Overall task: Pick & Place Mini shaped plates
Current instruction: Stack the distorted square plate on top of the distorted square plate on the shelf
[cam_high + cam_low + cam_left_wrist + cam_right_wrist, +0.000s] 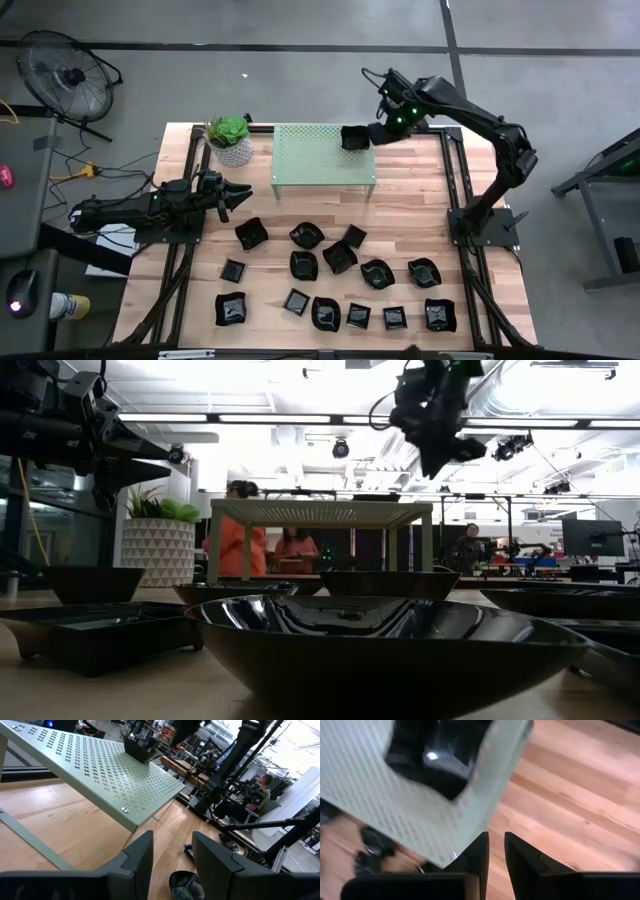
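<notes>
One mini shaped plate [355, 137], black and glossy, rests on its base at the far right corner of the pale green perforated shelf [320, 155]. It also shows in the right wrist view [432, 762] and in the left wrist view [140, 751]. My right gripper [496, 836] hangs above and just right of that corner [385, 130], pointing steeply down. Its fingers stand slightly apart with nothing between them. Several more black plates [340, 285] lie on the wooden table's near half. My left gripper [172, 860] waits level at the table's left [243, 190], open and holding nothing.
A green plant in a white pot [231, 138] stands left of the shelf. The shelf stands on thin legs [425, 550] with room beneath it. A fan [68, 77] stands on the floor beyond the far left corner. People [240, 545] show in the room behind.
</notes>
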`<state>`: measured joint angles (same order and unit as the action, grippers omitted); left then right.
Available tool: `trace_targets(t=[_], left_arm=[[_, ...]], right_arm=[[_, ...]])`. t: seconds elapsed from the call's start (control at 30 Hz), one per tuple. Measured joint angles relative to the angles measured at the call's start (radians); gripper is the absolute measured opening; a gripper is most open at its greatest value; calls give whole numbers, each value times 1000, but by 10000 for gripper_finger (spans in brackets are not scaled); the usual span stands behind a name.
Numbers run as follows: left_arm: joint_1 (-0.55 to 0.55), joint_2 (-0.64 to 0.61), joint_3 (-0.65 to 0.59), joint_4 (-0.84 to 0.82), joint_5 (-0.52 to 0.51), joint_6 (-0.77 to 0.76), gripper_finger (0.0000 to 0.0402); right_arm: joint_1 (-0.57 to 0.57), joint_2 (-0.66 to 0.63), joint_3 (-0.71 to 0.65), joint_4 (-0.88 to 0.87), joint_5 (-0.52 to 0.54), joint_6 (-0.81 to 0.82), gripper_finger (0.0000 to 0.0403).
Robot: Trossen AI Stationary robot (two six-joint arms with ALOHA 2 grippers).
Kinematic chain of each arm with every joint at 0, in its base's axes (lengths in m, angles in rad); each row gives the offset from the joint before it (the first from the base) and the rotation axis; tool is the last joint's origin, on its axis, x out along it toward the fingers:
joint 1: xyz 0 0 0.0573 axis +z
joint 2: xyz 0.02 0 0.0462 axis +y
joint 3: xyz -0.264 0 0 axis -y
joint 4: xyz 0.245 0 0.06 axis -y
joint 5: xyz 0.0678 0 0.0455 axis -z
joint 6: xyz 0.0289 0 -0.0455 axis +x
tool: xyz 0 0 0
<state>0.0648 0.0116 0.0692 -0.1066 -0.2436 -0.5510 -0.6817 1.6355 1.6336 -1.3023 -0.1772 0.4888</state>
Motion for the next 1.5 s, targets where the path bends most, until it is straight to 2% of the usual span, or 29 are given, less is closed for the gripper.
trace_targets(t=[0.3, 0.7, 0.87, 1.03, 1.17, 1.27, 1.43, 1.5], left_arm=[[0, 0, 0, 0, 0, 0, 133], [0, 0, 0, 0, 0, 0, 134], [0, 0, 0, 0, 0, 0, 133], [0, 0, 0, 0, 0, 0, 134], [0, 0, 0, 0, 0, 0, 133], [0, 0, 0, 0, 0, 0, 133], [0, 0, 0, 0, 0, 0, 134], [0, 0, 0, 0, 0, 0, 134]], right_arm=[[205, -95, 0, -150, 217, 51, 55], [506, -154, 0, -207, 349, 267, 51], [624, -156, -50, -139, 420, 348, 52], [714, -159, -214, 23, 405, 419, 51], [756, -158, -323, 80, 402, 490, 47], [784, -158, -378, 82, 390, 569, 47], [852, -158, -437, 109, 286, 705, 52], [890, -158, -445, 108, 297, 766, 54]])
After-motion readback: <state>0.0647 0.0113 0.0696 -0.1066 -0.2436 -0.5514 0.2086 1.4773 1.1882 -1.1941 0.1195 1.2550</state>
